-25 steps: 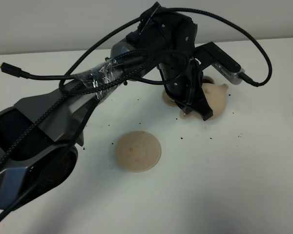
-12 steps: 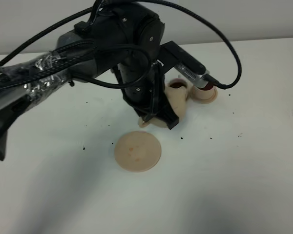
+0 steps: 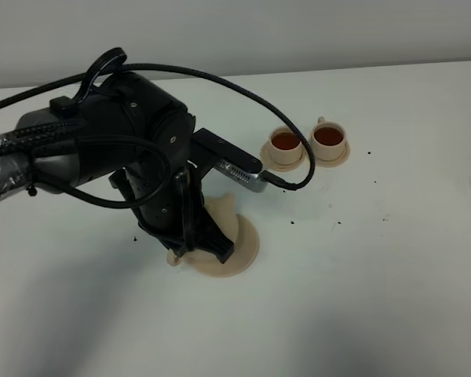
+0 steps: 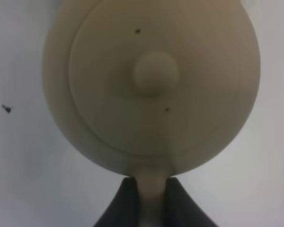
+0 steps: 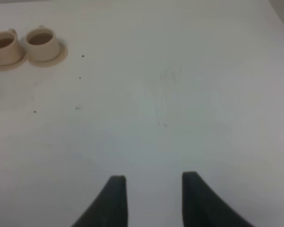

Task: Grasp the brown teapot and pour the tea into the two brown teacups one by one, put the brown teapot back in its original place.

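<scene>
The brown teapot (image 4: 151,80) fills the left wrist view from above, knobbed lid up. My left gripper (image 4: 150,182) is shut on its loop handle. From the high camera, the left gripper (image 3: 208,239) and arm cover most of the teapot (image 3: 222,209), which is over the flat saucer plate (image 3: 243,245), its original place. Whether the pot touches the plate I cannot tell. The two brown teacups (image 3: 286,143) (image 3: 328,137) stand on their small saucers at the back right, both holding dark tea. My right gripper (image 5: 154,182) is open and empty, apart from the teacups (image 5: 40,42).
Dark specks of tea litter the white table (image 3: 392,259) around the plate and cups. The left arm's cable (image 3: 298,149) loops close above the nearer cup. The right arm is outside the high view.
The left arm has carried the teapot from beside the cups toward the front left, to over the saucer plate. Both cups now show uncovered.
</scene>
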`<action>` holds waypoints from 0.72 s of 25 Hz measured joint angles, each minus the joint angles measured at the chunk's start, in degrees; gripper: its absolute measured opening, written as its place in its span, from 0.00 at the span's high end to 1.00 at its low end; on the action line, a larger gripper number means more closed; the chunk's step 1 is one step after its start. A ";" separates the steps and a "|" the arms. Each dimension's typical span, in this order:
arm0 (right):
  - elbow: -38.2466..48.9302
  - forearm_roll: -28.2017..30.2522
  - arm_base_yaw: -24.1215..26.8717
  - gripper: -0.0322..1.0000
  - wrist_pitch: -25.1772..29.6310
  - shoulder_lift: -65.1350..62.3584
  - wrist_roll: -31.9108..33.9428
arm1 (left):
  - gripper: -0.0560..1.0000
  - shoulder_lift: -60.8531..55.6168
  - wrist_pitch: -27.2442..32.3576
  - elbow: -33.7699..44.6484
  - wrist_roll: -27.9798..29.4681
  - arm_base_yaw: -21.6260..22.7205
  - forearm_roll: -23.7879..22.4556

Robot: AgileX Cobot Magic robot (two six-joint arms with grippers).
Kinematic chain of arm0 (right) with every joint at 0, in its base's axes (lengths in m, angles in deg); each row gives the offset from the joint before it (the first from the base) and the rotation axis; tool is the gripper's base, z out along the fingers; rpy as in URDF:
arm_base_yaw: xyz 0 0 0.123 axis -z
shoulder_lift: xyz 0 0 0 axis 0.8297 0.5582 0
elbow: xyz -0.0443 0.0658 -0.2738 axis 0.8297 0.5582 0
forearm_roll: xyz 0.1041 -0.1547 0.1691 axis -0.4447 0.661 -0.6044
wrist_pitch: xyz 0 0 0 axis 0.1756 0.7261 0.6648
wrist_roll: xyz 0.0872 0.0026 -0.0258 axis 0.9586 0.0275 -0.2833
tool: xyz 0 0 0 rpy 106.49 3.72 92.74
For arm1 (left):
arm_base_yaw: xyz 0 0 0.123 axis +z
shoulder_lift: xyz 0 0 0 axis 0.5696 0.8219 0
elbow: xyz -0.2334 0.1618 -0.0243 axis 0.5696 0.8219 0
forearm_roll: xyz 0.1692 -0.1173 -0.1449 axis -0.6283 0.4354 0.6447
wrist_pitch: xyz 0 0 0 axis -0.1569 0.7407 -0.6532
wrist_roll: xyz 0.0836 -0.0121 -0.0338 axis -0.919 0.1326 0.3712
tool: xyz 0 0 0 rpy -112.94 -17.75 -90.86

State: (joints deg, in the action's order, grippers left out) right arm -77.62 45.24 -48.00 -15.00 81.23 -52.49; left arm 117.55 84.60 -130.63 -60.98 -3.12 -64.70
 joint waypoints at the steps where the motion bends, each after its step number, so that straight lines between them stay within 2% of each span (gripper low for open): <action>1: 0.00 0.00 0.00 0.67 0.00 0.00 0.00 | 0.81 -0.03 -1.50 0.93 0.37 0.07 -0.12; 7: 0.00 0.00 0.00 0.67 0.00 0.00 0.00 | 0.81 -0.03 -10.03 6.04 1.65 0.07 0.14; 18: 0.00 -0.05 0.00 0.67 0.00 0.00 0.00 | 0.81 0.71 -13.76 8.23 1.65 0.07 -0.98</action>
State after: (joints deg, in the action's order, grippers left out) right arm -77.62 45.18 -48.00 -15.00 81.23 -52.49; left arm 118.26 70.85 -122.40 -59.34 -3.05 -65.68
